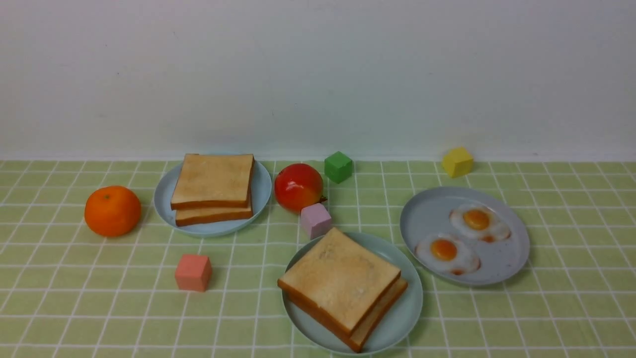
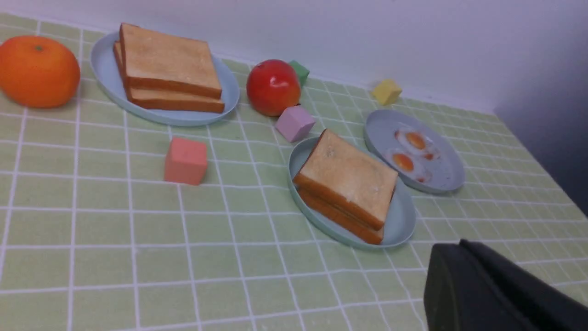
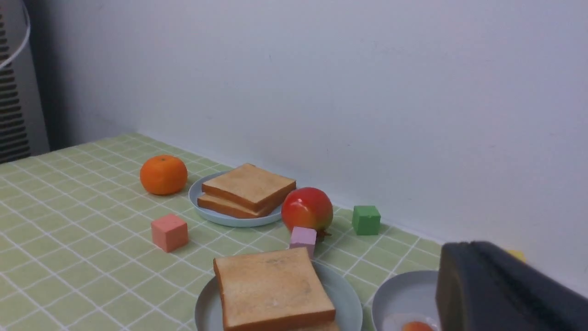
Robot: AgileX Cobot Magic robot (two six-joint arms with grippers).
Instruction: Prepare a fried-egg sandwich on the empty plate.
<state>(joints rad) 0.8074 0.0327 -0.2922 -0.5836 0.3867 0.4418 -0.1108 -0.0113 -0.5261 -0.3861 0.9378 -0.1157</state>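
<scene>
The pale teal plate [image 1: 410, 309] sits at the front centre of the table and carries two toast slices [image 1: 339, 278] stacked slightly askew. No egg shows between them. The same plate [image 2: 404, 220] and stack [image 2: 349, 177] appear in the left wrist view, and again, plate [image 3: 342, 294] and stack [image 3: 271, 287], in the right wrist view. My left gripper [image 2: 459, 243] is shut and empty above the cloth, well away from the plate. My right gripper [image 3: 469, 246] is shut and empty raised short of the grey plate. Neither arm shows in the front view.
A grey speckled plate [image 1: 427, 214] at the right holds two fried eggs [image 1: 447, 253]. A light-blue plate [image 1: 261, 191] at the back left bears two more toast slices [image 1: 213, 181]. Around them lie an orange [image 1: 112, 210], a red fruit [image 1: 298, 186] and pink [image 1: 193, 272], lilac [image 1: 315, 220], green [image 1: 338, 166] and yellow [image 1: 457, 161] cubes.
</scene>
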